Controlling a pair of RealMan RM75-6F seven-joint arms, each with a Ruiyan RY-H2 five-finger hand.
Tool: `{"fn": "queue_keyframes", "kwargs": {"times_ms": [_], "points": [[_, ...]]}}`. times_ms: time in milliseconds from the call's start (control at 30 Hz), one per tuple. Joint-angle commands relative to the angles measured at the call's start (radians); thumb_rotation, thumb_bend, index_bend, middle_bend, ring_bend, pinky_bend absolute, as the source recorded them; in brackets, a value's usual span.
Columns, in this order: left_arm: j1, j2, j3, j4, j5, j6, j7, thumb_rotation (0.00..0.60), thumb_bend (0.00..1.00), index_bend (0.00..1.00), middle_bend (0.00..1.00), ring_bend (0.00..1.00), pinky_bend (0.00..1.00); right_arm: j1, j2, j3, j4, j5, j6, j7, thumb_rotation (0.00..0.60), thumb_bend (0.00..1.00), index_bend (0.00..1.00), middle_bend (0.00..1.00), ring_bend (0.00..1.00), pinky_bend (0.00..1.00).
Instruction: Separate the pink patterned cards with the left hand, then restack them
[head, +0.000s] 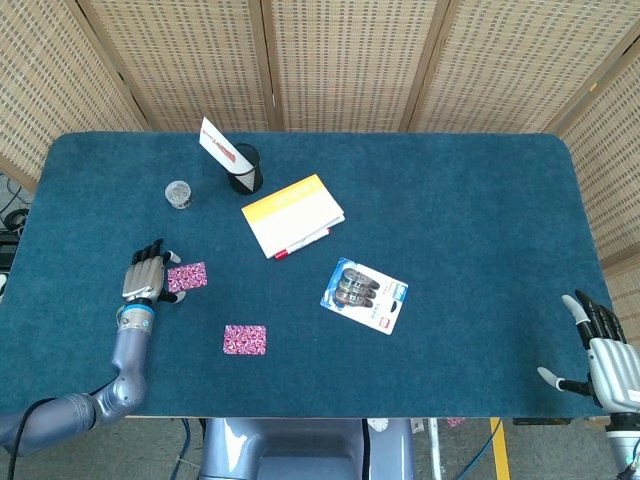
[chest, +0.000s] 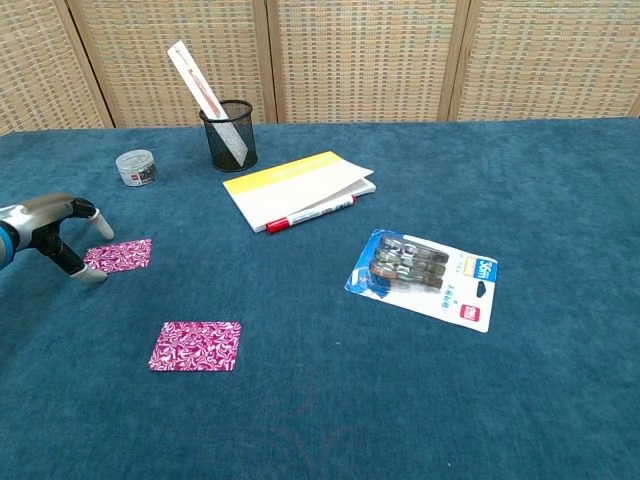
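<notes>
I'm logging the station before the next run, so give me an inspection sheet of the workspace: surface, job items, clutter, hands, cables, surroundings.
Surface: blue carpeted table, flat, no spills seen.
Job's things: two pink patterned cards lie apart, the far card beside the left hand, the near card closer to the front edge.
Clutter: mesh pen cup holding a ruler; small round container; yellow notebook with a red pen along its edge; blister pack.
Hands: left hand by the far card's edge, contact unclear; right hand open at the table's corner.
Cables: some below the table edge.
Surroundings: woven screens behind.
</notes>
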Motion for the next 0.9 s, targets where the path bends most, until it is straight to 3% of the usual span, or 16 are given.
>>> {"fn": "queue_keyframes", "kwargs": {"times_ms": [33, 267, 500, 900], "points": [[-0.001, -0.003, 0.001, 0.004, 0.001, -0.001, 0.001, 0.600, 0.24, 0.30, 0.00, 0.00, 0.00, 0.000, 0.000, 0.000, 0.000, 0.000, 0.000, 0.000, 0.600, 0.13, 0.00, 0.00, 0.00, 0.00], [-0.002, -0.014, 0.002, 0.021, 0.001, -0.006, 0.003, 0.600, 0.25, 0.33, 0.00, 0.00, 0.00, 0.000, 0.000, 0.000, 0.000, 0.001, -0.001, -0.001, 0.600, 0.13, 0.00, 0.00, 0.00, 0.00], [0.000, -0.015, 0.003, 0.024, 0.002, -0.011, 0.003, 0.600, 0.27, 0.45, 0.00, 0.00, 0.00, 0.001, 0.001, 0.000, -0.001, 0.001, -0.001, 0.000, 0.600, 0.13, 0.00, 0.00, 0.00, 0.00], [0.008, 0.014, -0.007, -0.023, 0.022, 0.002, -0.008, 0.600, 0.27, 0.46, 0.00, 0.00, 0.00, 0.001, 0.001, 0.000, -0.002, 0.001, -0.003, 0.000, 0.600, 0.13, 0.00, 0.00, 0.00, 0.00]]}}
